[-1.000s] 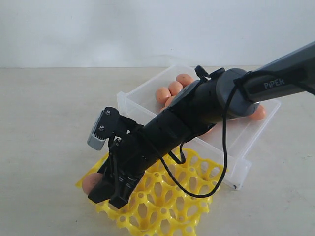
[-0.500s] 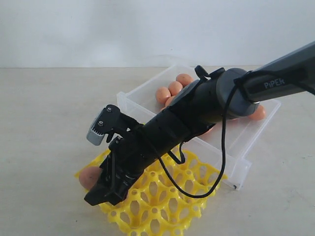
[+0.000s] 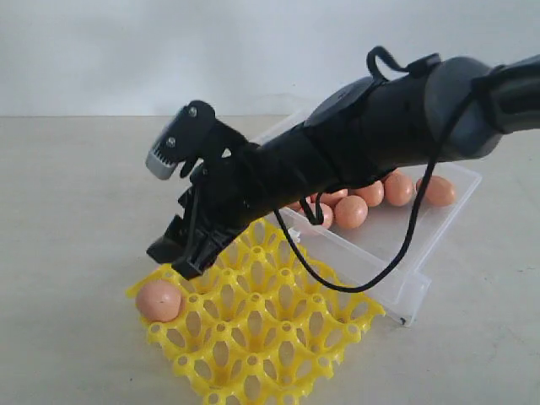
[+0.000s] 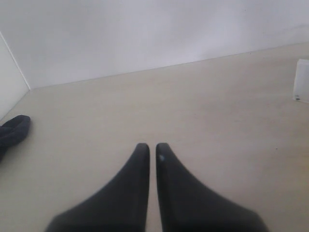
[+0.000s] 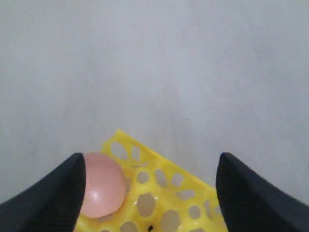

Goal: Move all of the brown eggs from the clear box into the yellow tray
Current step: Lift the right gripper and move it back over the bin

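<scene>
Checking the outside view: your right pincer (image 3: 181,260) hangs above the left corner of the yellow tray (image 3: 261,337), jaws spread, nothing in them. One egg (image 3: 159,301) sits in that corner cup, clear of the fingers.

>> Other eggs (image 3: 350,211)?

In the clear box (image 3: 384,283) behind the tray, bunched under the arm. Some are hidden, so no count from me.

>> Left wrist view?

Left pincer (image 4: 151,150) over bare table (image 4: 217,111). Fingers nearly together, thin slit, holding nothing. No eggs in sight there.

>> Right wrist view?

Jaws wide apart. The egg shows just beside one finger; touching or not, can't tell from here. Tray is an open plastic grid, cups with pegs between.

>> Handling?

My read: light, with a smooth matt shell, rigid but brittle, and it rolls freely. Take each one across its short middle, fingers on opposite sides, gentle squeeze. Pick from the edge of the bunch so you don't knock neighbours. The box walls are thin see-through plastic and may slide if you bump them.
</scene>
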Controlling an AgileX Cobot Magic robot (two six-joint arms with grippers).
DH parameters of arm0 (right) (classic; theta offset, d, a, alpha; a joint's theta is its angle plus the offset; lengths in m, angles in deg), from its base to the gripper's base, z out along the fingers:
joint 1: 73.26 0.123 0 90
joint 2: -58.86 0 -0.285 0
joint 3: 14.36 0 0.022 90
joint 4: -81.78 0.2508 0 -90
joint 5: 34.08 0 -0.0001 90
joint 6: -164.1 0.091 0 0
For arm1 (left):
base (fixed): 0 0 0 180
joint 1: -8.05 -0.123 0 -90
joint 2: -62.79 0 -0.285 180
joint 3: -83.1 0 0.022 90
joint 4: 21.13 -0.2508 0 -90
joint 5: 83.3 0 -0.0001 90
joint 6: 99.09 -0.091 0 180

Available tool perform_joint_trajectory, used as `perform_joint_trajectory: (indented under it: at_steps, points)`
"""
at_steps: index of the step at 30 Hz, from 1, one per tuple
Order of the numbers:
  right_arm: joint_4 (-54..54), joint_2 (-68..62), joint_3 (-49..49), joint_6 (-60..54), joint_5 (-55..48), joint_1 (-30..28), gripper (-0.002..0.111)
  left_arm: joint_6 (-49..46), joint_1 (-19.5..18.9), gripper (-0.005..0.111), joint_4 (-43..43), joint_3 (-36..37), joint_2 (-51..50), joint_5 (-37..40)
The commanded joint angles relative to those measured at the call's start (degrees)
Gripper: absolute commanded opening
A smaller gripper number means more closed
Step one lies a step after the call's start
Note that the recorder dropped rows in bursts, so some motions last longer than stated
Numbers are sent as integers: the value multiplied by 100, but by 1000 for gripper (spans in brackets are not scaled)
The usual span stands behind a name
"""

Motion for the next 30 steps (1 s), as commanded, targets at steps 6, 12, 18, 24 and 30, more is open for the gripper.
perform_joint_trajectory:
  at_steps: [6, 12, 18, 24, 30]
  points:
    - [-1, 919, 11, 464, 3136, -16, 1, 47, -8, 4, -7, 20, 18, 2]
    - [2052, 989, 11, 146, 3885, -549, 0, 47, -8, 4, -7, 20, 18, 2]
    - [2534, 989, 12, -1755, 5534, -1075, 0, 47, -8, 4, -7, 20, 18, 2]
    - [2534, 803, 1, -2396, 7392, -1302, 0, 47, -8, 4, -7, 20, 18, 2]
    - [2534, 814, 1, -2233, 6781, -1347, 0, 47, -8, 4, -7, 20, 18, 2]
